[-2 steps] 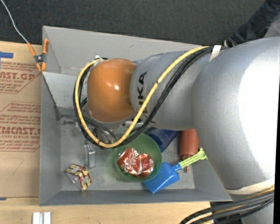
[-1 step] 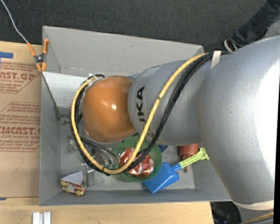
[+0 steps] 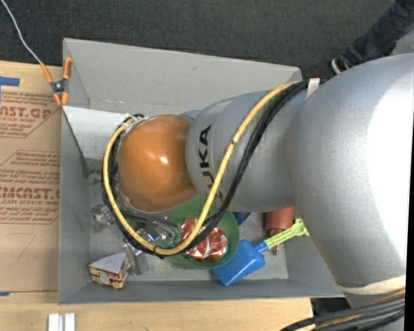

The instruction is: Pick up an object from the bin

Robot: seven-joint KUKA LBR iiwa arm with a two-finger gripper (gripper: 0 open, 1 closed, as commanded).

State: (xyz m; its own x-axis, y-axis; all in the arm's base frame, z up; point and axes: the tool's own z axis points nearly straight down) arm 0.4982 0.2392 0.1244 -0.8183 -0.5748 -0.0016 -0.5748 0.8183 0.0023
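Arm's hand (image 3: 134, 256), its spread impossible to tell, is hovering beside a small red-and-white carton (image 3: 109, 272) lying lengthwise, left to right, in the bin's (image 3: 177, 77) lower-left corner; a green bowl (image 3: 230, 233) is holding a red foil wrapper (image 3: 206, 243).

Part of green bowl (image 3: 230, 232) beneath the arm (image 3: 276, 158)

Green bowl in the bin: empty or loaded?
Not empty. A crumpled red foil wrapper lies inside the green bowl. The arm hides the bowl's far part, so cannot tell what else it holds.
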